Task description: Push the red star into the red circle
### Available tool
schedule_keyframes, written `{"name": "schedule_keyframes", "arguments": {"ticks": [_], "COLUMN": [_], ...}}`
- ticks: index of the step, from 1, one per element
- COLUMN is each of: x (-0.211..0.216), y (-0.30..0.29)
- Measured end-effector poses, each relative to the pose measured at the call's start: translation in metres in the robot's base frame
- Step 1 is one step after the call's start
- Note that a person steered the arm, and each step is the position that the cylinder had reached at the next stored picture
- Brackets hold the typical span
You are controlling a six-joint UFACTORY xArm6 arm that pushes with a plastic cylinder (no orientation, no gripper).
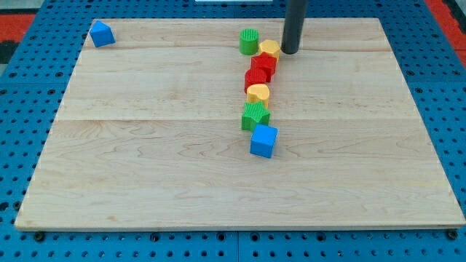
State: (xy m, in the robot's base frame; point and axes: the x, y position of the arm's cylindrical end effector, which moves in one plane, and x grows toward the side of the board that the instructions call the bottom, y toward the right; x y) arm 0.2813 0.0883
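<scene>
Two red blocks touch each other near the top middle of the board. The upper one (264, 65) looks pointed like a star and the lower one (254, 78) looks rounded, though I cannot tell their shapes for sure. My tip (290, 52) stands just to the right of a yellow block (269, 48), which sits against the top of the upper red block. The tip is close above and to the right of the red blocks and does not touch them.
A green round block (249, 41) sits left of the yellow one. Below the red blocks lie a second yellow block (258, 93), a green star (255, 115) and a blue cube (263, 140). A blue triangle (101, 33) lies at the top left corner.
</scene>
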Motion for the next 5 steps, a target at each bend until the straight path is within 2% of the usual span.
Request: {"name": "schedule_keyframes", "arguments": {"ticks": [1, 3, 5], "x": [0.0, 0.013, 0.03], "y": [-0.022, 0.015, -0.007]}}
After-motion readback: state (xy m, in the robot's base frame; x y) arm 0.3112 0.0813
